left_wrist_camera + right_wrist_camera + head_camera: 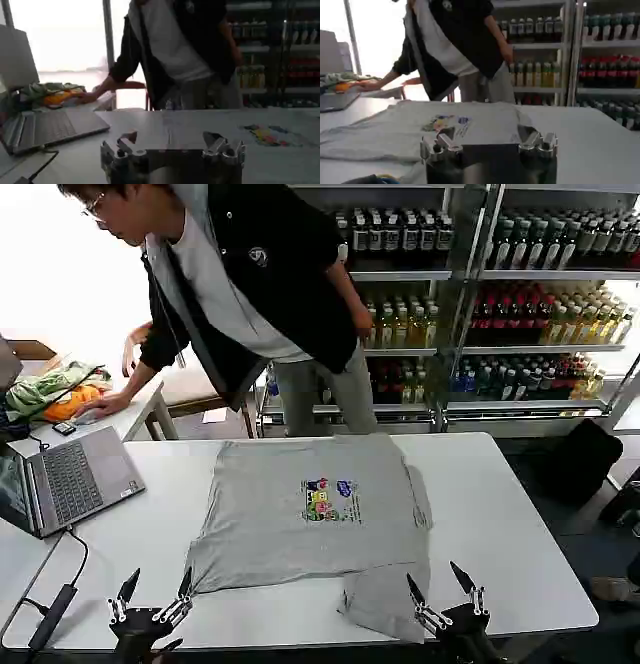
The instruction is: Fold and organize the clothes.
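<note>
Shirt (310,519) lies flat between both open jaws

Light grey shirt (300,519) with a small multicoloured print (330,500) of green, yellow, blue and pink; white desk (520,524); silver-grey laptop (85,477); green-and-orange fabric heap (55,392) at ten o'clock.

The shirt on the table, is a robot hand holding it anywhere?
No, nothing is held. The left gripper and right gripper hover open at the near table edge, fingers spread, just short of the grey shirt.
</note>
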You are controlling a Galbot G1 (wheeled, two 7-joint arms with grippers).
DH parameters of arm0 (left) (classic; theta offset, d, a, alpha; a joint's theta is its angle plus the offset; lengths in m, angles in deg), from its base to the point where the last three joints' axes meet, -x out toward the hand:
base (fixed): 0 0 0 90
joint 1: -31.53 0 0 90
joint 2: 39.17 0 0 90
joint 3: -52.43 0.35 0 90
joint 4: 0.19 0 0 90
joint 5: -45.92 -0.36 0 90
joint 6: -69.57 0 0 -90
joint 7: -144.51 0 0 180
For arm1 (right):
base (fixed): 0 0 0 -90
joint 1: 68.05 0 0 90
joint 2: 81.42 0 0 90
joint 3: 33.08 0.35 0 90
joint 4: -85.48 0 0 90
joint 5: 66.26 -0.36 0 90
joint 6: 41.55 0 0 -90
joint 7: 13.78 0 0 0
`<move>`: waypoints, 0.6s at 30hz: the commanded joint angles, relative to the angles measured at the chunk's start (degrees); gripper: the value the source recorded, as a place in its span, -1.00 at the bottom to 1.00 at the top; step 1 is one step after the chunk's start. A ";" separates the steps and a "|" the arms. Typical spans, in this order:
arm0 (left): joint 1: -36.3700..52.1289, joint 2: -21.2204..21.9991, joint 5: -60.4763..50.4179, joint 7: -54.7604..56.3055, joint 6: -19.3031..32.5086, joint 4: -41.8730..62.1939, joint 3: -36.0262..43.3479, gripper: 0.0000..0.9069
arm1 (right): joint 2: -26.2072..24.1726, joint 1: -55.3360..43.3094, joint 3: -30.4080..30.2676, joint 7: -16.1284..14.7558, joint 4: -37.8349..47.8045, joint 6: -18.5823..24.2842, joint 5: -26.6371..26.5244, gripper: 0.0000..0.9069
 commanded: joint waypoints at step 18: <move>10.70 -13.65 13.23 4.15 -24.58 4.72 5.27 1.00 | 1.83 0.28 -2.59 10.20 -4.35 -22.84 -3.33 1.00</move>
